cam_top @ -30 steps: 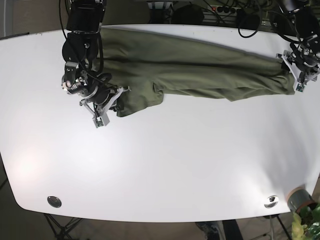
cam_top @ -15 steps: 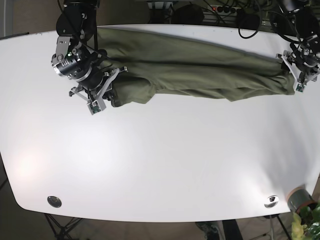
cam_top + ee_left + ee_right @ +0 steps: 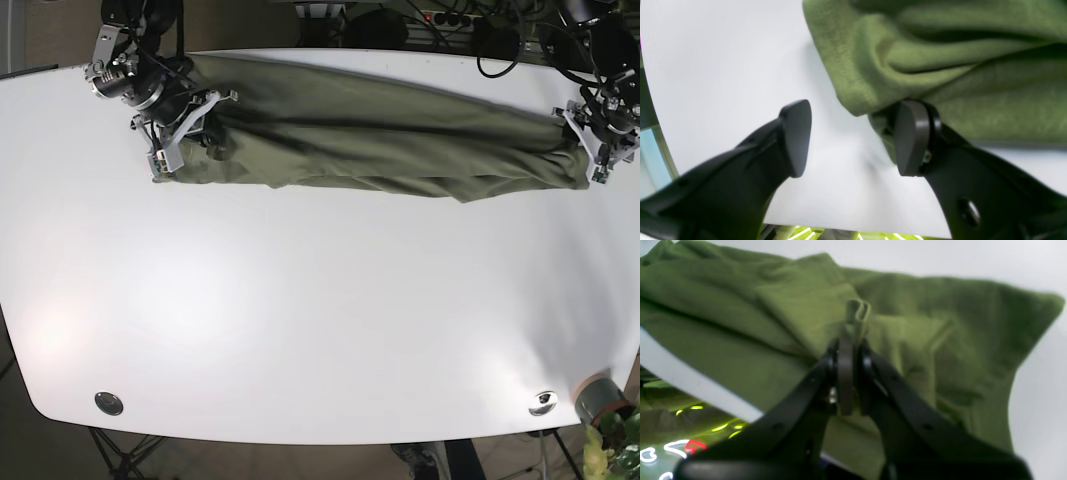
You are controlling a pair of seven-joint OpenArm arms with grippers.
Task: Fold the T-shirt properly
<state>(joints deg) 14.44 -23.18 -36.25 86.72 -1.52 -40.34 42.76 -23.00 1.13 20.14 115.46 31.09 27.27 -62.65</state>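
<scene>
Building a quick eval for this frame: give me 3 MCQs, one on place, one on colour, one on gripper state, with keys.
1. Where on the white table does the olive-green cotton T-shirt lie?
A. Along the far edge
B. At the centre
C. Along the near edge

2. What colour is the T-shirt?
A. Navy blue
B. Olive green
C. Red

3. How do the jaws of the right gripper stand?
A. Wide open above the cloth
B. Shut on bare table
C. Shut on a fold of the T-shirt

Key: 1 A, the base view shows it stretched between both arms at the far edge. 2 B, all views show green cloth. 3 C, the right wrist view shows fabric pinched between them, while the left gripper is open.
</scene>
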